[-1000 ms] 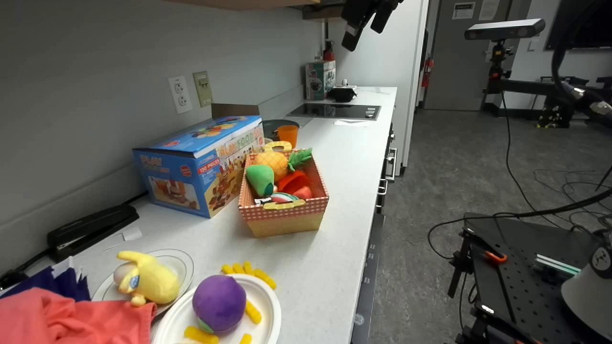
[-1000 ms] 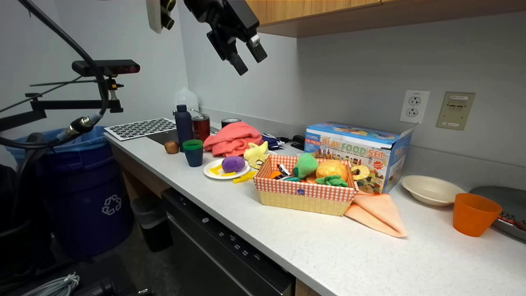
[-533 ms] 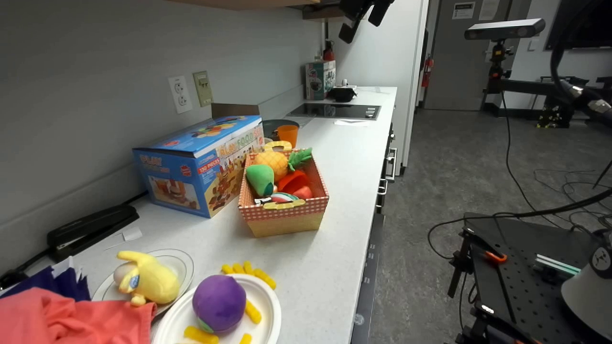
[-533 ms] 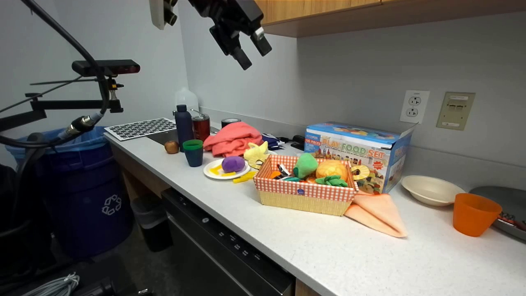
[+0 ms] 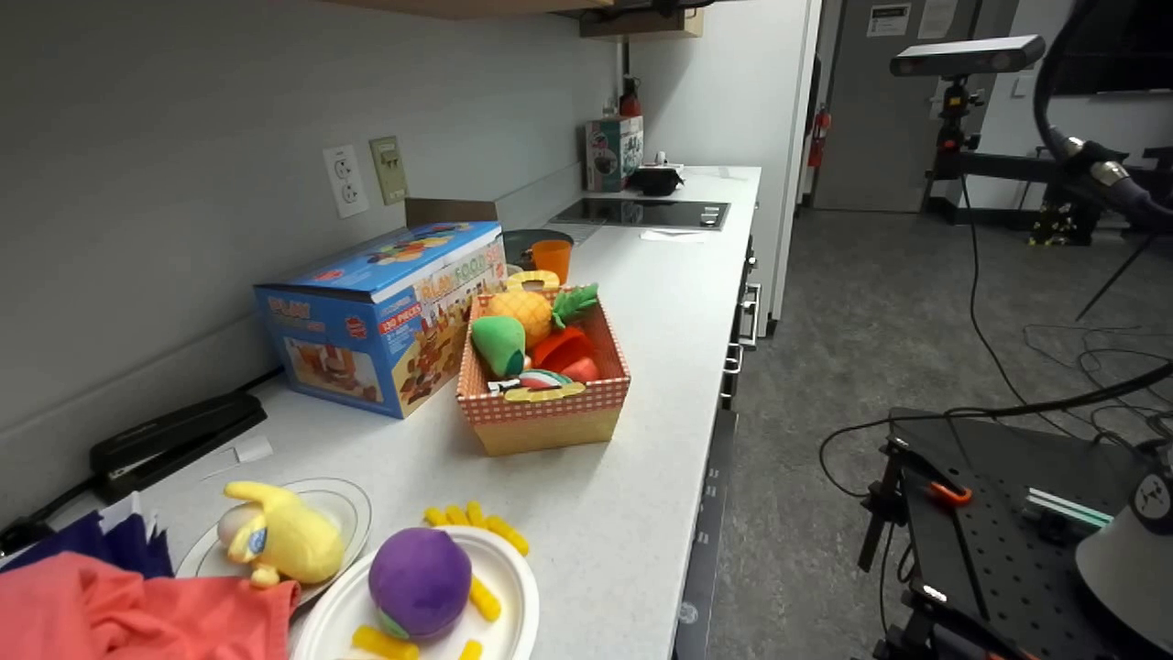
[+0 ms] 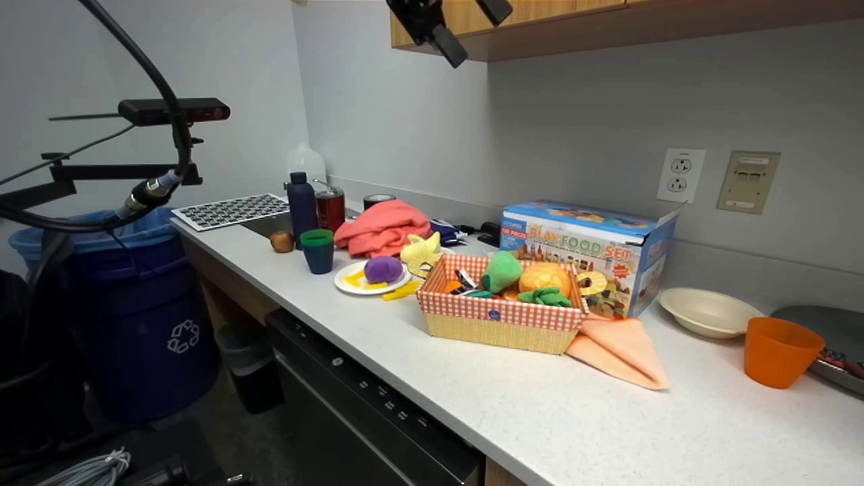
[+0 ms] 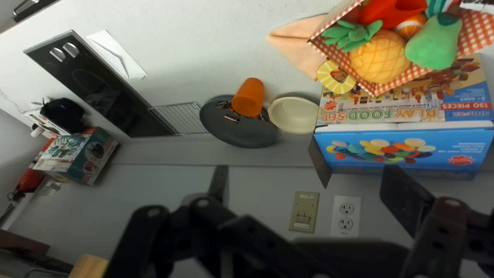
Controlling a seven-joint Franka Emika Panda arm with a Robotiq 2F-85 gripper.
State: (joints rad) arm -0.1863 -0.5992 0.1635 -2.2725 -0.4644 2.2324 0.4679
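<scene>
My black gripper [image 6: 474, 30] is high above the counter near the wooden cupboard [image 6: 574, 27] in an exterior view. In the wrist view its fingers [image 7: 307, 181] are wide apart with nothing between them. Below stands a red-checked basket [image 6: 499, 331] holding a plush pineapple [image 7: 380, 58], a green pear [image 5: 499, 345] and red pieces. A blue play food box [image 5: 334, 344] is behind the basket. A purple plush [image 5: 420, 584] sits on a white plate [image 5: 522, 596] with yellow sticks. A yellow plush [image 5: 293, 541] lies on a clear plate. The gripper touches none of these.
An orange cup [image 6: 779, 352], a cream bowl [image 6: 709, 312] and a dark pan [image 7: 239, 133] stand past the basket. A peach napkin [image 6: 621, 354] lies beside it. A coral cloth [image 6: 385, 228], a green-rimmed cup [image 6: 318, 253] and a bottle [image 6: 302, 202] stand toward the sink.
My gripper has risen and moved right in an exterior view, from over the far counter to beside the cupboard. The arm's cable has shifted. The things on the counter have not moved.
</scene>
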